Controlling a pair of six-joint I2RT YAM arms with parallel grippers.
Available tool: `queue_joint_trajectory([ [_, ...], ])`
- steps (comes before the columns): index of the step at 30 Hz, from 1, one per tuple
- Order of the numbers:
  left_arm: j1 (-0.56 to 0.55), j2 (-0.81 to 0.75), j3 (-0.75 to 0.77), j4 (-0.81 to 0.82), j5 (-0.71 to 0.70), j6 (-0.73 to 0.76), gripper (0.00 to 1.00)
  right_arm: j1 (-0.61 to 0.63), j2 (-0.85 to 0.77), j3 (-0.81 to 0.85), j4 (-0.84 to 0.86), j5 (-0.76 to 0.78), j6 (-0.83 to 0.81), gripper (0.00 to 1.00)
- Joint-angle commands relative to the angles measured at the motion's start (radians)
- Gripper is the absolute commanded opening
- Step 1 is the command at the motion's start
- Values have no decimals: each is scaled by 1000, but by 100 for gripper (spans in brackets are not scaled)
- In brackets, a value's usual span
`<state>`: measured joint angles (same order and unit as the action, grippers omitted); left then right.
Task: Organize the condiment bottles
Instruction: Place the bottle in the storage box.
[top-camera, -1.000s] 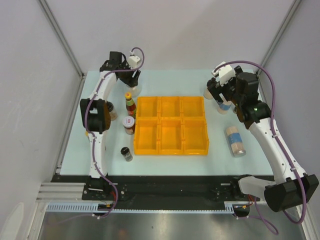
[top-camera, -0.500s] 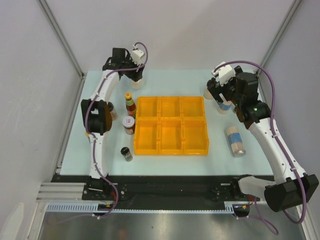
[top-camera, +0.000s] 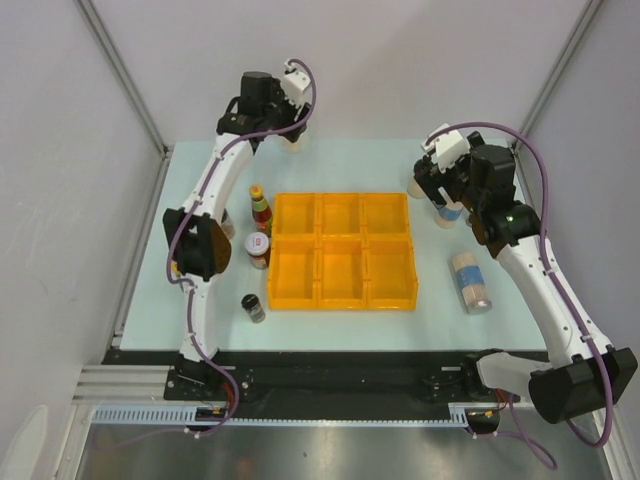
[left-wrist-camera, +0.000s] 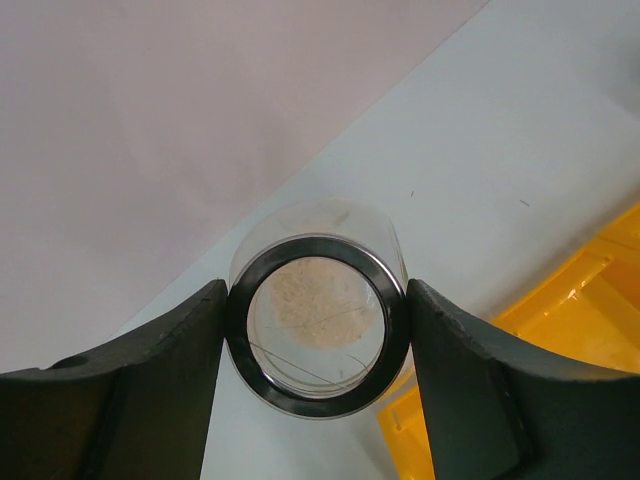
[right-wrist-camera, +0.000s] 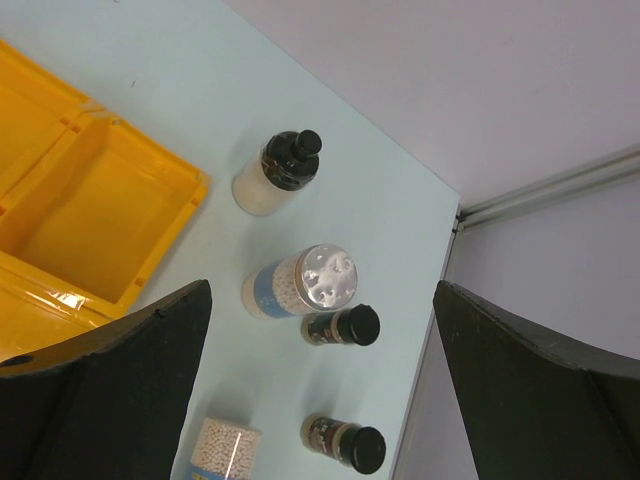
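While in left pincer (left-wrist-camera: 317, 295), one clear jar (left-wrist-camera: 318, 340)

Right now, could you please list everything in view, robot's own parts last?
six-compartment plastic tray: one, yellow-orange, table centre.
slim sauce bottle: one, red, yellow cap, left of tray.
labelled jar: one, red-and-white top, just nearer than that bottle.
small jar: one, dark, black cap, by tray's near-left corner.
bead-filled shaker: one, blue label, lying right of tray.
powder jar: one, pale, black cap, beyond tray's far-right corner.
silver-lidded shaker: one, blue label, beside it.
spice jars: two, dark, black caps, near right table edge.
clear glass jar: one, silver rim, beige powder, in left tool.
arms: two, white; left tool shut on that jar, right tool open.
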<state>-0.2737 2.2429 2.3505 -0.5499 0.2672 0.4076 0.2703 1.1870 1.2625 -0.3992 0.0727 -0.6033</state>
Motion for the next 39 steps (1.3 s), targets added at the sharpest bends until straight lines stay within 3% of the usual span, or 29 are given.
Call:
queue_joint_trajectory([
  [1,-36,-140,52,-25,-95,-62,0,13,6,8,20,29,-13,100],
  [9,-61,-318,-141,-33,-108,-147,0,26,0,5,25,38,-19,100],
  [15,-87,-367,-198,-148,-134,-197,0,26,-10,-5,30,41,-23,100],
  [20,-122,-495,-432,-67,-123,-243,0,27,-13,-3,30,39,-23,100],
  [23,-143,-522,-491,-47,-99,-295,0,27,-15,-3,31,38,-23,100],
  [31,-202,-549,-568,-50,-42,-360,0,27,-18,-5,30,45,-24,100],
  [39,-275,-507,-560,-5,-117,-460,0,29,-18,-5,28,42,-23,100],
])
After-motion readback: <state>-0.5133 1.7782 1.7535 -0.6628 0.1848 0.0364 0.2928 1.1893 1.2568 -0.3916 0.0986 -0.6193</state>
